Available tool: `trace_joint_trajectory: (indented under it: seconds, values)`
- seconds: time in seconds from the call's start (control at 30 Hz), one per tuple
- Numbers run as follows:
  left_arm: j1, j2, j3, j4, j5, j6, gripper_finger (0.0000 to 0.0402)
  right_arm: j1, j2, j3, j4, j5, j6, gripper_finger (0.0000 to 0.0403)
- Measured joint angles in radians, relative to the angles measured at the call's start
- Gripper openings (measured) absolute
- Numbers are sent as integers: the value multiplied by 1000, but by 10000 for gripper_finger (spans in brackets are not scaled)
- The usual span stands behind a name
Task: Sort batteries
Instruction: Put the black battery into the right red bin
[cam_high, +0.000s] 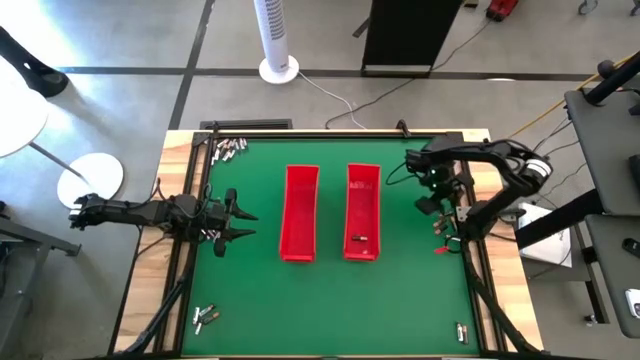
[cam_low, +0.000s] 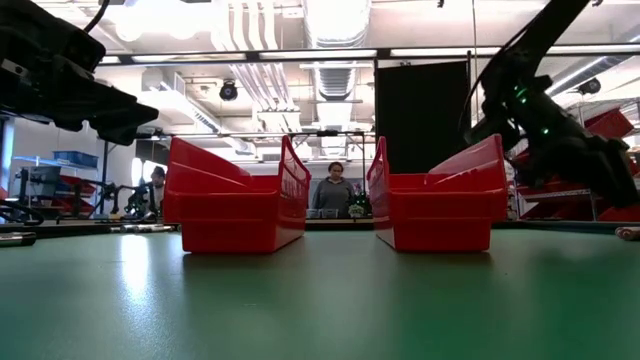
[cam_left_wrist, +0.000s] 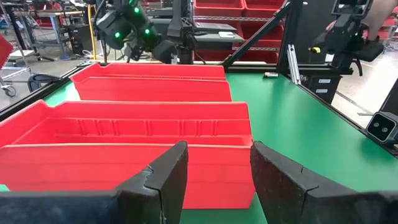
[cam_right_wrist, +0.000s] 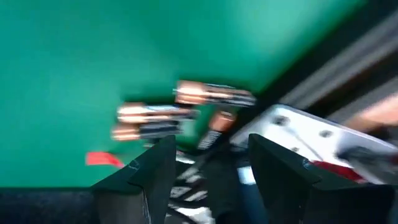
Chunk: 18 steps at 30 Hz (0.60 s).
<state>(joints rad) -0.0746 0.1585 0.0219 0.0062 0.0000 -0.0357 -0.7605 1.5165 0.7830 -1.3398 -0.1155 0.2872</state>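
Hovering at right of frame over batteries (cam_right_wrist: 186, 106), right end effector (cam_right_wrist: 205, 168) open; left end effector (cam_left_wrist: 214, 180) open, empty.

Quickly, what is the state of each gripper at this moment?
Left gripper: open, holding nothing, facing the red trays.
Right gripper: open, nothing held, over the batteries at the table edge.
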Motion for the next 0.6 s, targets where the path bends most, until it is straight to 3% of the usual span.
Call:
trace_joint_trajectory:
  seconds: [0.33,0.6]
  values:
    - [0,0,0,0,0,0,155,-23,106,-10,32,-93,52,194]
    - [0,0,0,0,0,0,155,-50,150,-11,61,-96,53,191]
